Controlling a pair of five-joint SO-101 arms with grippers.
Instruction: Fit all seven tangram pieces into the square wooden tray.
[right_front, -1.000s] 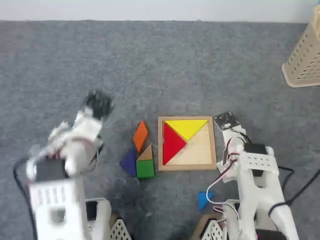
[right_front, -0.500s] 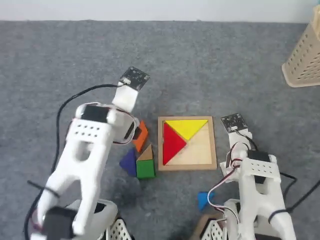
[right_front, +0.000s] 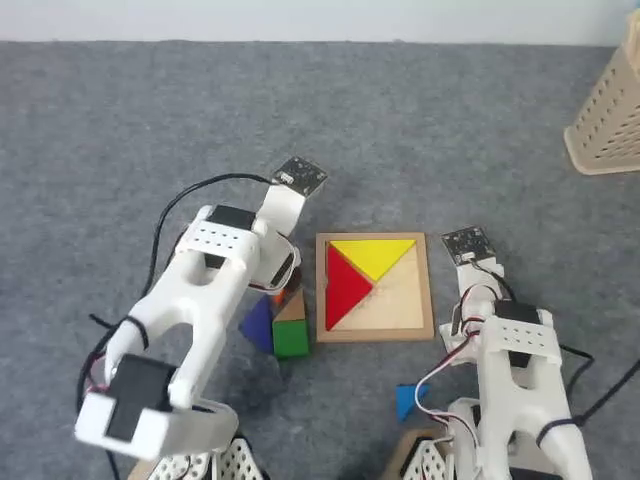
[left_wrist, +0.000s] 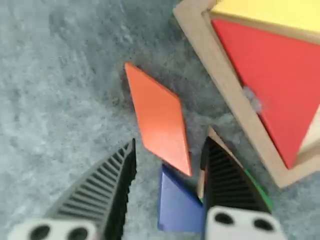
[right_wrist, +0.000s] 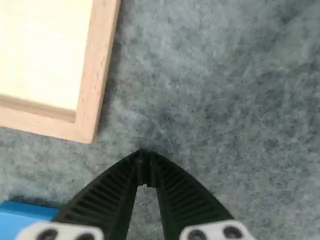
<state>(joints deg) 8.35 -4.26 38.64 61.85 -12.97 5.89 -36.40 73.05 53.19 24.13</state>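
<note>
1. The left gripper (left_wrist: 170, 145) is about half open, one black ribbed finger (left_wrist: 112, 180) on each side of the lower tip of the orange parallelogram (left_wrist: 159, 117), not closed on it.
2. Just beside that tip lie a dark blue piece (left_wrist: 177, 207), a wood-coloured triangle (right_front: 292, 307) and a green block (right_front: 291, 340), bunched together next to the tray's outer edge.
3. The right gripper (right_wrist: 145, 156) has its tips pressed together, holding nothing, low over the carpet just off a corner of the square wooden tray (right_front: 375, 334).
4. In the tray lie a yellow triangle (right_front: 372, 255) along the far side and a red triangle (right_front: 345, 285) along the side nearest the loose pieces, meeting edge to edge (the rest of the floor is bare wood).
5. A light blue triangle (right_front: 405, 398) lies apart, near the right arm's base.
6. Everything rests on grey, felt-like carpet (right_front: 450, 130); a pale strip of wall (right_front: 300, 20) runs along the far edge, and a beige perforated tower (right_front: 610, 110) stands in the far corner.
</note>
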